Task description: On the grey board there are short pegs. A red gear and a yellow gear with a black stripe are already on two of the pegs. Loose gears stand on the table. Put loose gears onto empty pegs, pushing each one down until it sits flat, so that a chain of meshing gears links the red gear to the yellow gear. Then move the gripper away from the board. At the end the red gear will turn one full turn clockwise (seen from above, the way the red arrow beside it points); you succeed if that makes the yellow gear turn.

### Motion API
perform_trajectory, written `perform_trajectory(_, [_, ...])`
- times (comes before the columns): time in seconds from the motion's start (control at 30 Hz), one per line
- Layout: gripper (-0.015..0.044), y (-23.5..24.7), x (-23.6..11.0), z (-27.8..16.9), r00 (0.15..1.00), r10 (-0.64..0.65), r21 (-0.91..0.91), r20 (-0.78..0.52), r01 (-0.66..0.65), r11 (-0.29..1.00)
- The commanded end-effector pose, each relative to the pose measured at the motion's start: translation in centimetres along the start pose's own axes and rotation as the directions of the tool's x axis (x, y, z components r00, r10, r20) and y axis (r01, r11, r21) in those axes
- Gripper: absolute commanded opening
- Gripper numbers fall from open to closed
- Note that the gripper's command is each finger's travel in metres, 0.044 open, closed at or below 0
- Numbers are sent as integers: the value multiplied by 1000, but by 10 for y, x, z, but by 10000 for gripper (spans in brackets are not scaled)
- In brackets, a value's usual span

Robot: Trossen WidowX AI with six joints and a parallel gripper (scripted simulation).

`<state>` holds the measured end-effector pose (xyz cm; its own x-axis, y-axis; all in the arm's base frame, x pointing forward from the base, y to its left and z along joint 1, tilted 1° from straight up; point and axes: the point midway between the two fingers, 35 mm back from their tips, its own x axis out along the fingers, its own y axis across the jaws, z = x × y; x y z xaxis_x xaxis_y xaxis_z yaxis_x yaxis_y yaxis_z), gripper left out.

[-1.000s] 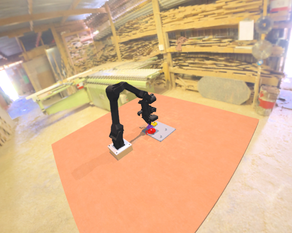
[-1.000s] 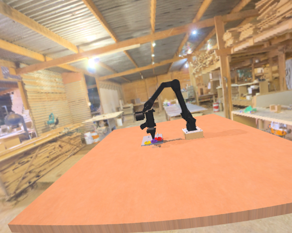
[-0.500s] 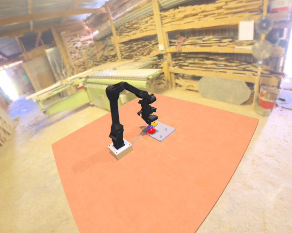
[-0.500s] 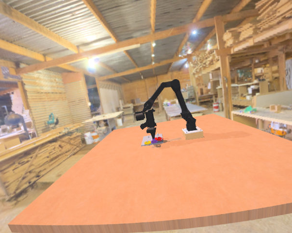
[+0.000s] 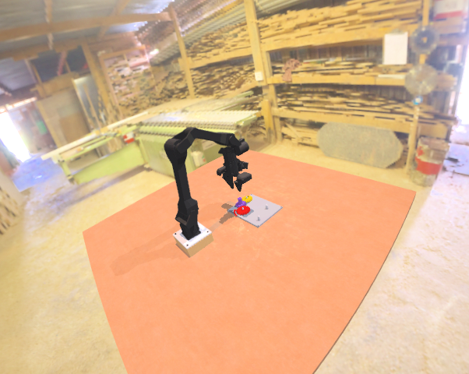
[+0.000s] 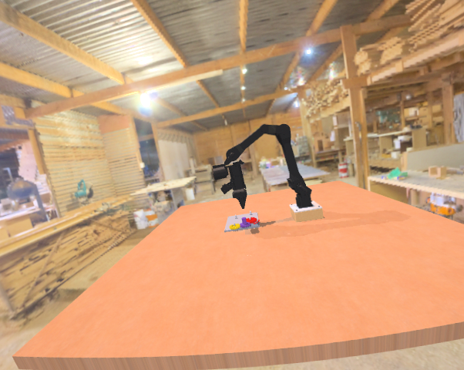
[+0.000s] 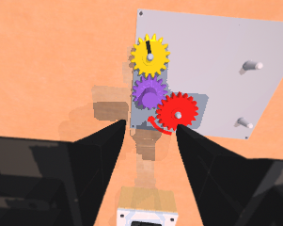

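The open hand [image 5: 235,189] [image 6: 243,207] [image 7: 150,126] hovers above an orange table [image 5: 234,290] [image 6: 240,287] [image 7: 52,61].

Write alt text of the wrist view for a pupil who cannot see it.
A purple gear sits between a yellow gear and a red gear on a grey board. Two pegs to the right are bare. Below, the open jaws hold nothing.

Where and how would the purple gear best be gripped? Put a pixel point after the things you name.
By the upright post on the purple gear [image 5: 240,202] [image 6: 245,223] [image 7: 149,97], from straight above, probably: it rises clear of the toothed rim, while the red gear [image 5: 242,210] [image 6: 251,220] [image 7: 171,105] and yellow gear [image 5: 248,199] [image 6: 234,227] [image 7: 156,62] crowd the rim.
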<state>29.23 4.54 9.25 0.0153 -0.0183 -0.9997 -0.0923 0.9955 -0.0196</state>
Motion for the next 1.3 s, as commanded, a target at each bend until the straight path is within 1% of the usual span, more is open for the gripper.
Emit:
perform_trajectory(0.0, [324,0,-28,0,1000,2,4,27,-2,1000])
perform_trajectory(0.13, [429,0,-28,0,1000,2,4,27,-2,1000])
perform_trajectory(0.17, [440,0,-28,0,1000,2,4,27,-2,1000])
perform_trajectory(1.27, [440,0,-28,0,1000,2,4,27,-2,1000])
